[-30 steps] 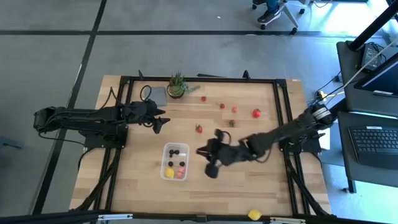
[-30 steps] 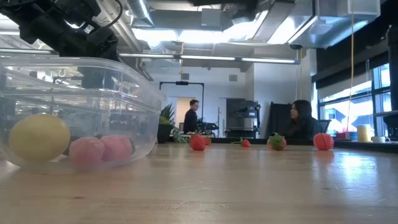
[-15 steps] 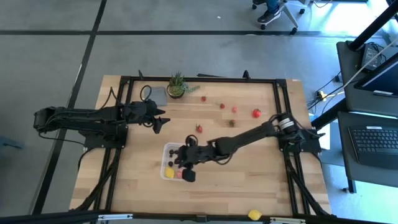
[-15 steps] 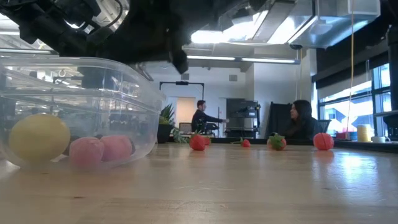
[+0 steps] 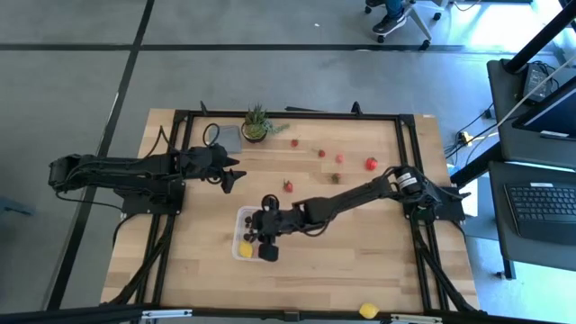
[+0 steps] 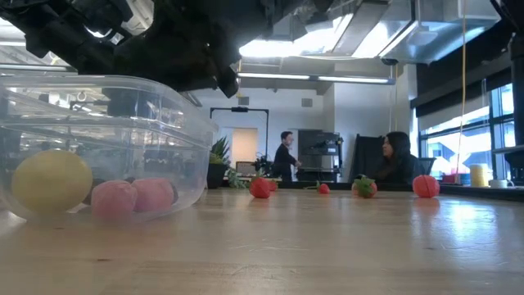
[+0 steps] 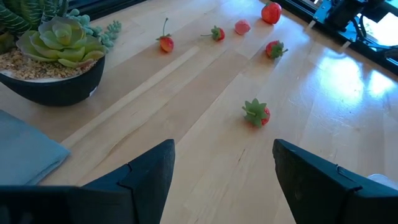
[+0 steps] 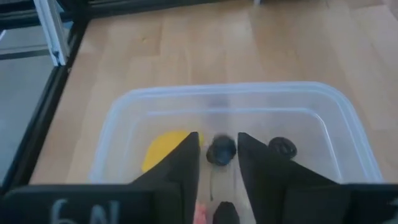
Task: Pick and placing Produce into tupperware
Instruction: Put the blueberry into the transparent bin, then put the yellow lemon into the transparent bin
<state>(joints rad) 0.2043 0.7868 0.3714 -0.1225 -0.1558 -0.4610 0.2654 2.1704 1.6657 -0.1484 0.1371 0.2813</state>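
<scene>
- Right tool (image 5: 267,236) now poised directly above the tupperware (image 5: 241,250); a second ago well to the tub's right over bare worktop (image 5: 360,261), half a second ago just arriving at the tub's edge.
- Fingers (image 8: 186,163) parted a little in the right wrist view, a dark berry (image 8: 221,151) showing in the gap, over the tub's floor; no firm pinch visible, so berry judged to be at or just past release.
- Meaning for the task: one more piece of produce delivered, or about to be; transport done, release in hand.
- Tub contents otherwise: yellow lemon piece (image 6: 51,182) and two pinkish red pieces (image 6: 115,199) on the floor in the low view, a second dark berry (image 8: 283,147) beside the first in the right wrist view. Same pieces, same places as in the earlier low frames.
- Tupperware itself unmoved, near the worktop's front edge, left of centre.
- Left tool (image 7: 221,163) held wide apart and empty, well above the worktop near the potted plant (image 7: 56,59); position unchanged across the frames.
- Still outside the tub: a strawberry (image 5: 288,186) just behind it, several red pieces (image 5: 371,164) along the far side, one yellow piece (image 5: 368,310) at the front edge.
- Background person (image 6: 286,156) in the low view farther right than before.
</scene>
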